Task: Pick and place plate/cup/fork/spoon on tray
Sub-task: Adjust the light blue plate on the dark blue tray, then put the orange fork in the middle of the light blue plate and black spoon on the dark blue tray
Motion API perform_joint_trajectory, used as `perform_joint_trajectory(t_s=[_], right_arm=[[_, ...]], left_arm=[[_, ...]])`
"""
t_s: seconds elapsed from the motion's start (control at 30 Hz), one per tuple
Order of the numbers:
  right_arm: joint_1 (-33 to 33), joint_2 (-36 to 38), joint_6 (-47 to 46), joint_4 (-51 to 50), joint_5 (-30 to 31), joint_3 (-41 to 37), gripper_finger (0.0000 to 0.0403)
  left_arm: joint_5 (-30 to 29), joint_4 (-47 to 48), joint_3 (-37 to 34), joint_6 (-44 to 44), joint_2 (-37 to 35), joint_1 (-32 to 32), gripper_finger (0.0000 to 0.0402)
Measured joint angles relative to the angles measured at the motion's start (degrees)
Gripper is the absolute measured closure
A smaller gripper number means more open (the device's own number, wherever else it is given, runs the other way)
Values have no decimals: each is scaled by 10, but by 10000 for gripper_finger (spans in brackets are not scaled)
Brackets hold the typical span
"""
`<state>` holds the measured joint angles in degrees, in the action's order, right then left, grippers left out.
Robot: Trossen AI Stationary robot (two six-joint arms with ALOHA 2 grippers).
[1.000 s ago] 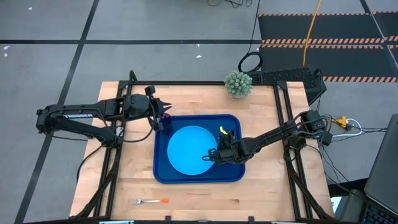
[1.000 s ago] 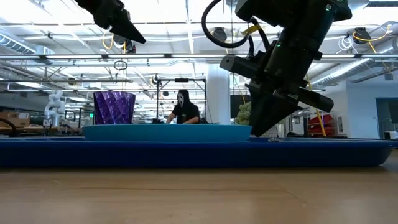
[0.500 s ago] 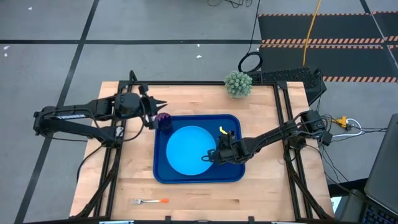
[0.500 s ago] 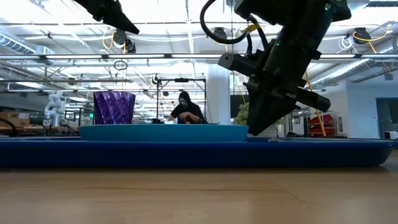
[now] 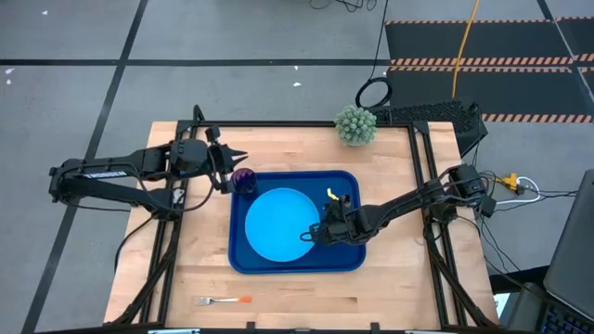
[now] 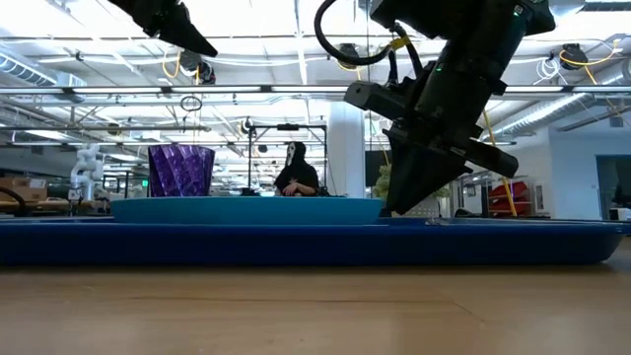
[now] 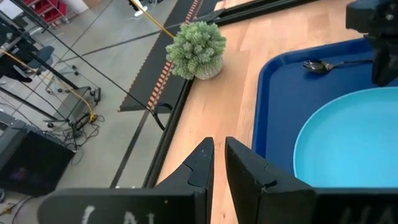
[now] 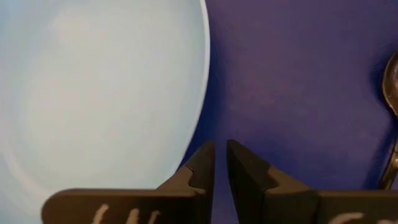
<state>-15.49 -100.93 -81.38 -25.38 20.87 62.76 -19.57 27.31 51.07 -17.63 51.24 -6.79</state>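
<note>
Change: over the last second the plate [image 5: 281, 224] has slid a little left inside the tray [image 5: 345, 260], with the right gripper [image 5: 317, 232] low at its right edge, while the left gripper [image 5: 227, 165] has drawn back left, off the cup [image 5: 244, 179].
Meaning: judging by this, the cup is placed and the plate is being nudged to sit better; only the fork [image 5: 224, 301] is left.
Right fingers: nearly pressed together, a thin slit between them, tips at the plate's rim [image 8: 202, 93]; pushing, not pinching anything.
Left fingers: close together with a narrow gap, holding nothing, raised above the table's left side.
Cup: upright in the tray's far-left corner.
Spoon [image 7: 333, 63]: lies in the tray's far-right part, beside the plate.
Fork: on the bare table [image 5: 390, 288], near-left, well apart from the tray.
</note>
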Motion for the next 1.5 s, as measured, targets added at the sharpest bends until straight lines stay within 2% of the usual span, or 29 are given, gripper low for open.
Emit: perform_joint_trajectory(t_s=[0.2,0.43,0.53,0.63,0.73,0.8,1.03,1.1,1.2,1.3,1.43,1.5], right_arm=[[0,29,77,-24,-1,0,367],[1,73,250,20,23,0,367],[1,89,296,95,33,0,367],[1,93,350,237,23,0,363],[0,78,404,388,-17,1,347],[-4,61,420,420,-32,11,332],[-20,-25,468,410,-47,86,283],[-20,-53,491,415,-62,116,272],[-17,-84,519,414,-79,146,263],[-14,-82,547,398,-77,148,262],[-7,-42,579,315,-73,148,263],[-6,-14,596,261,-51,149,263]], left_arm=[[1,15,-3,14,-23,0,357],[23,9,-22,43,-53,2,357],[57,4,-22,53,-58,4,357],[99,2,-22,41,-63,8,357],[105,4,-22,15,-73,9,357],[102,-5,-22,1,-85,8,357],[101,-18,-22,29,-133,4,357],[135,-12,-22,56,-138,4,357],[233,-4,-37,97,-139,8,357],[304,-28,-70,145,-138,22,357],[314,-54,-93,201,-138,42,357],[315,-56,-90,240,-138,44,357]])
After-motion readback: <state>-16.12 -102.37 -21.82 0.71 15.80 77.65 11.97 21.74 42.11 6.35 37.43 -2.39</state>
